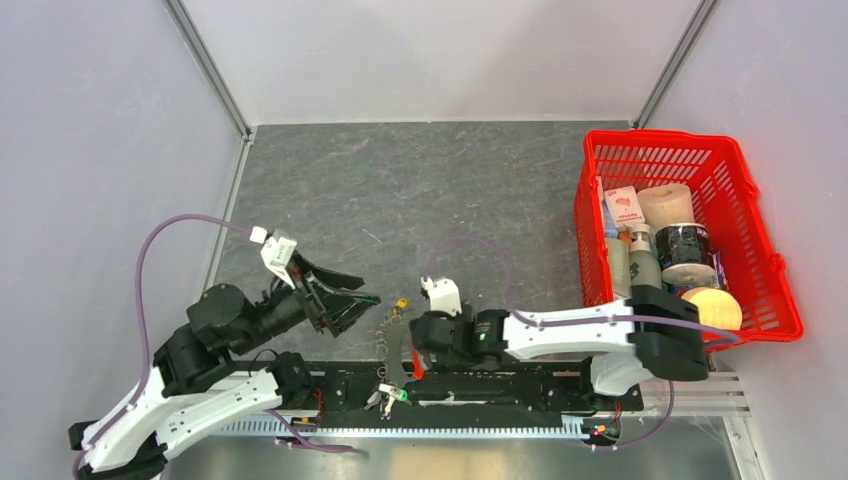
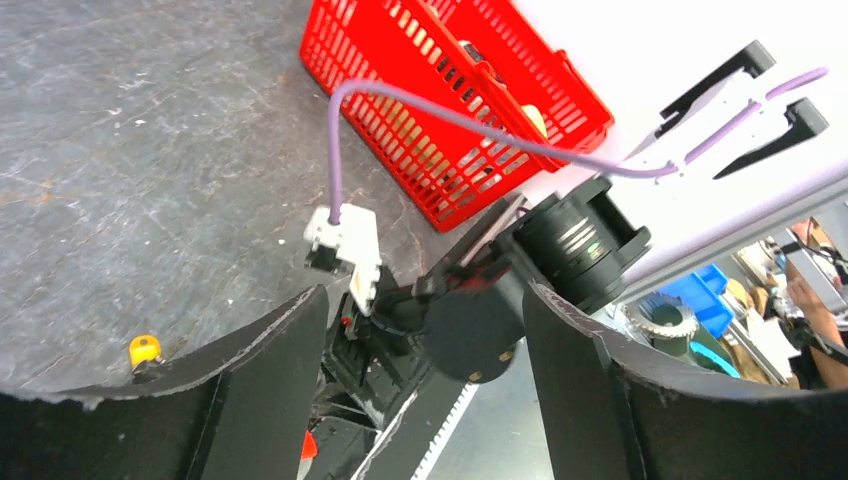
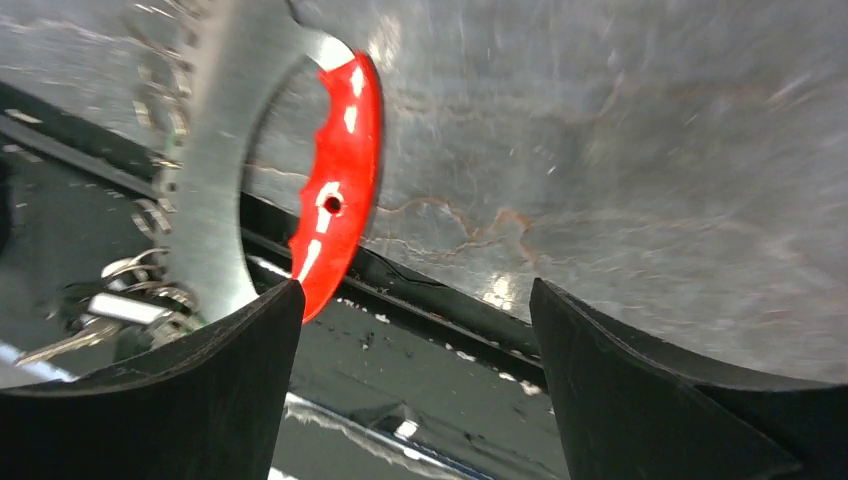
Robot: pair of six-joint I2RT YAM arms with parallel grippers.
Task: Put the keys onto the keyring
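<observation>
The yellow-tagged key (image 1: pixel 400 303) lies loose on the grey table, just right of my left gripper (image 1: pixel 368 290), which is open and empty. In the left wrist view the key (image 2: pixel 145 350) sits left of the open gripper (image 2: pixel 425 295). The keyring's chain (image 1: pixel 385 330) runs from near that key towards the black rail, where a green tag (image 1: pixel 401 395) and small metal keys lie. Its red fob (image 1: pixel 416 368) is at my right gripper (image 1: pixel 412 358). In the right wrist view the fob (image 3: pixel 335 215) lies flat beside the left fingertip (image 3: pixel 285 300). The gripper (image 3: pixel 417 285) is open with nothing between the jaws.
A red basket (image 1: pixel 690 150) holding bottles and rolls stands at the table's right edge, and also shows in the left wrist view (image 2: pixel 400 60). The black toothed rail (image 1: pixel 520 385) runs along the near edge between the arm bases. White walls enclose the table.
</observation>
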